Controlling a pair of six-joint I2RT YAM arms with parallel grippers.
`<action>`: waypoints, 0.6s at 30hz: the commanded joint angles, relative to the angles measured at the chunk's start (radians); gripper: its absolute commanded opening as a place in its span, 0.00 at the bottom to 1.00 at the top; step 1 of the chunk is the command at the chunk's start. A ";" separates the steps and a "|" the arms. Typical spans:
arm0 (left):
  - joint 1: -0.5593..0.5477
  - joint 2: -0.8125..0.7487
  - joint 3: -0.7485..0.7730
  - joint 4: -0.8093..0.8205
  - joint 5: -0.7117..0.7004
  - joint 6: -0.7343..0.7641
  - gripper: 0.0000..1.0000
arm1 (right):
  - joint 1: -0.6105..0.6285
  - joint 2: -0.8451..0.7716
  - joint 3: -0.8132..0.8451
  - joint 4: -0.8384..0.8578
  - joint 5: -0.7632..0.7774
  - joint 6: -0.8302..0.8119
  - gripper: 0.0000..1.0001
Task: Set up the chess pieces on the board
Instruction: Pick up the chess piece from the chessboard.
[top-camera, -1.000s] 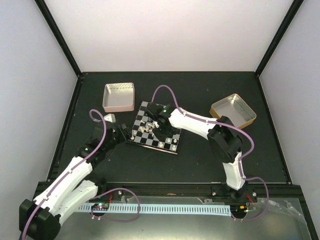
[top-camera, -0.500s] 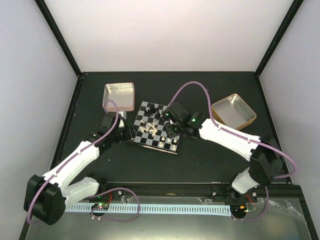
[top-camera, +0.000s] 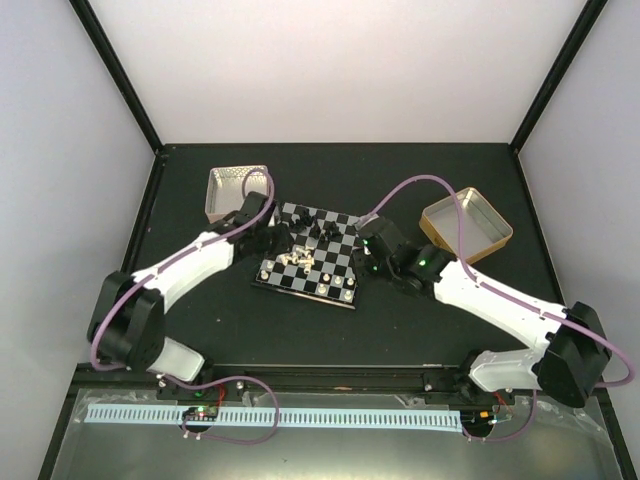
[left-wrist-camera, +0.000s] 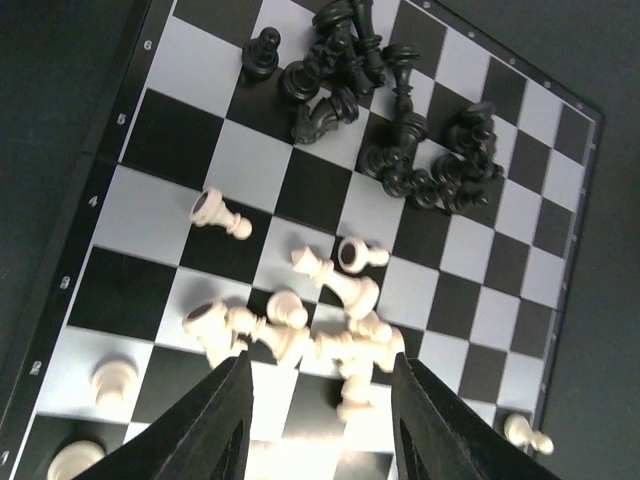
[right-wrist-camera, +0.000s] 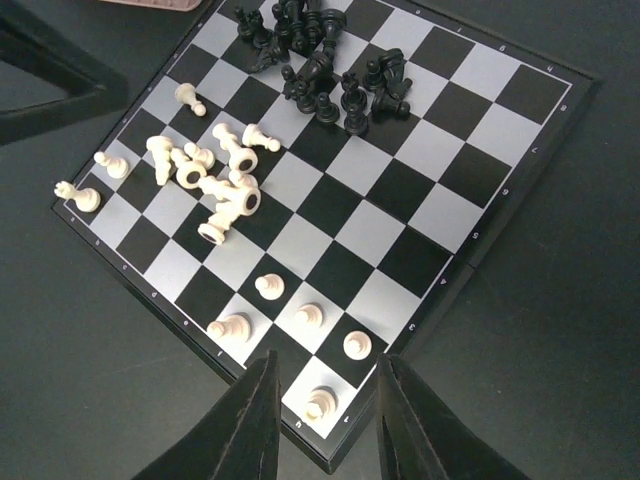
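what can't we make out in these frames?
- Top external: chess pieces too small to tell types; pink tin partly covered by the left arm.
- Left wrist: white pieces at the left gripper washed out by glare; board near edge cut off by the frame.
- Right wrist: parts of the board's near edges hidden behind the right gripper.
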 joint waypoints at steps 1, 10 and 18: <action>-0.029 0.129 0.132 -0.111 -0.084 -0.027 0.39 | -0.006 -0.027 -0.018 0.013 0.033 0.030 0.27; -0.035 0.234 0.174 -0.212 -0.201 -0.003 0.34 | -0.005 0.044 -0.008 0.082 -0.015 0.045 0.24; -0.035 0.274 0.165 -0.194 -0.156 0.015 0.32 | -0.005 0.075 -0.004 0.105 -0.021 0.031 0.23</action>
